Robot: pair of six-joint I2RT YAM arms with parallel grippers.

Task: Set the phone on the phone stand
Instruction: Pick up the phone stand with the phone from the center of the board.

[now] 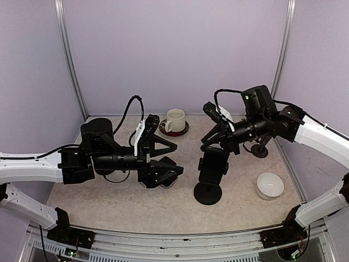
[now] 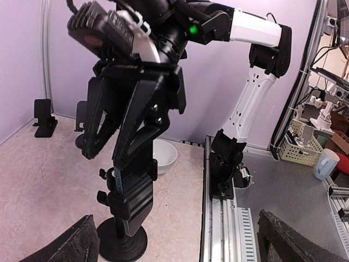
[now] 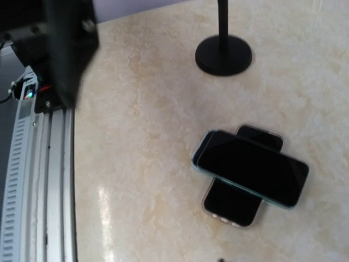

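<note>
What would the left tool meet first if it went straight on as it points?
Probably the phone stand, close ahead of the left tool; its wrist view puts the stand slightly left of centre, so a near miss is possible.

Your white-and-black left arm (image 1: 32, 166) reaches in low from the left with its wrist level. Its black two-finger left gripper (image 1: 177, 159) points toward the middle, jaws spread wide. Your white-and-black right arm (image 1: 323, 136) comes in from the right with its wrist tilted downward. Its black two-finger right gripper (image 2: 106, 158) hangs with the jaws parted a little, its fingers (image 2: 136, 125) pointing down.
</note>
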